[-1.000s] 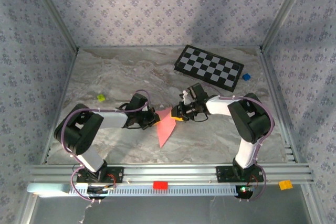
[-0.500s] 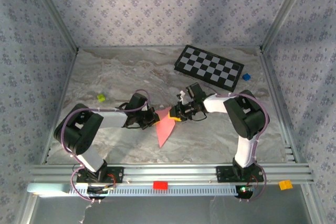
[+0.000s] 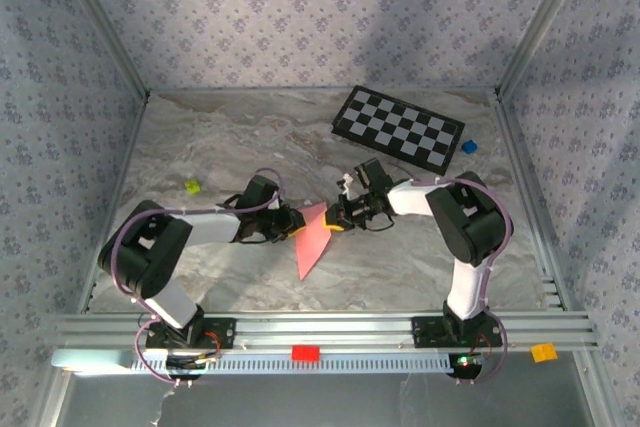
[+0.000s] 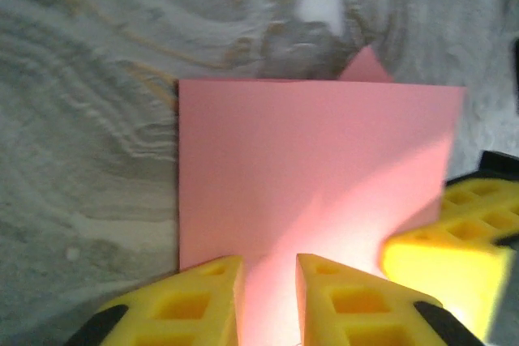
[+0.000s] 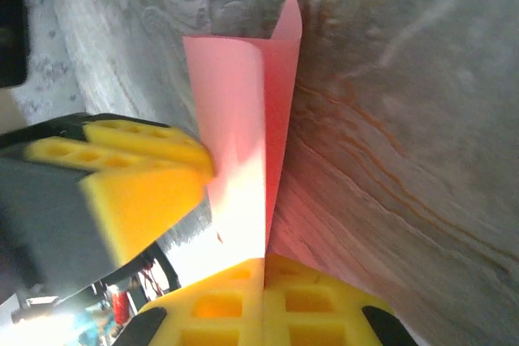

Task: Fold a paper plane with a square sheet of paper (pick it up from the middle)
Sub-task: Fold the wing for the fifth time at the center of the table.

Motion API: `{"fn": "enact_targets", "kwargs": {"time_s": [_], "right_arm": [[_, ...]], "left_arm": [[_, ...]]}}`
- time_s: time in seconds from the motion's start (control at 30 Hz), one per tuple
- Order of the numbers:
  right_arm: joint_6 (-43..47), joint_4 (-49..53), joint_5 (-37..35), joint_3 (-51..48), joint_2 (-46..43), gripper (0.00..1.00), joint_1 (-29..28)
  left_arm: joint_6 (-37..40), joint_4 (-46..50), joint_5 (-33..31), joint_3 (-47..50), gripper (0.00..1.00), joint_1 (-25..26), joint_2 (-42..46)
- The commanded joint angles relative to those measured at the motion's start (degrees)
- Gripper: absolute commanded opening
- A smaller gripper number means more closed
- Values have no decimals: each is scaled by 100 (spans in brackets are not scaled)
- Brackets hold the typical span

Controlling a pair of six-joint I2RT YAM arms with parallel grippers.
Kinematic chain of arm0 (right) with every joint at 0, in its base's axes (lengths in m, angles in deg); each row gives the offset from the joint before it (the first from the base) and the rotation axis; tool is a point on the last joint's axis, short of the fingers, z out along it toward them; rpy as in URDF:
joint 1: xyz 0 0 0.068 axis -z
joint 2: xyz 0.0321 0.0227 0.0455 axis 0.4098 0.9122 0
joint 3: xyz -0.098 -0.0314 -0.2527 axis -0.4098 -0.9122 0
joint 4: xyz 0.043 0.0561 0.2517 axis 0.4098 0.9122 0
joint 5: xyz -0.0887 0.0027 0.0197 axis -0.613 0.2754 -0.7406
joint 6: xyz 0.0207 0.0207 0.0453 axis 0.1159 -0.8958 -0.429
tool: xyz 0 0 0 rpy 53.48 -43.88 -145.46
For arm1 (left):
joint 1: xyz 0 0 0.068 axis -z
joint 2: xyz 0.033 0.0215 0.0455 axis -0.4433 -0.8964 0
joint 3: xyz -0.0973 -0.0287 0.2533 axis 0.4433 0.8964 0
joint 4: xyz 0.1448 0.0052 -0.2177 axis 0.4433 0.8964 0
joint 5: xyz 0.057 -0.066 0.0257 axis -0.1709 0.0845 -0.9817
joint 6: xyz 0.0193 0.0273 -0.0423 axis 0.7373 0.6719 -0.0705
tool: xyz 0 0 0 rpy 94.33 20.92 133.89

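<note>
Centrally on the marbled surface (image 3: 220, 147), nearer the arm bases than the checkerboard (image 3: 398, 130), the pink paper (image 3: 313, 239) is folded into a long tapering shape, its point toward the bases and its wide end between the two arms. The right pincer (image 5: 263, 269) is clamped together on the paper's folded edge, while the left pincer (image 4: 269, 269) meets the opposite side with its fingers slightly apart, the sheet showing in the gap. A green block (image 3: 192, 186) lies well apart to the left.
</note>
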Motion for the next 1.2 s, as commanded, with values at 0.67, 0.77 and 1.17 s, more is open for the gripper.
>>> {"fn": "enact_targets", "kwargs": {"time_s": [0.67,0.77,1.17], "right_arm": [[-2922,-1592,-1330,-1351,-1324,0,-46],[-2960,-1599,-1287,-1309,-1266,0,-62],[-2964,-1577,-1251,-1236,-1225,0,-61]], "left_arm": [[2440,2785,-4156,-1124,48,3159,454],[2548,3237,-4812,-1573,48,3473,-12],[2629,3686,-5565,-1871,38,3688,-606]]}}
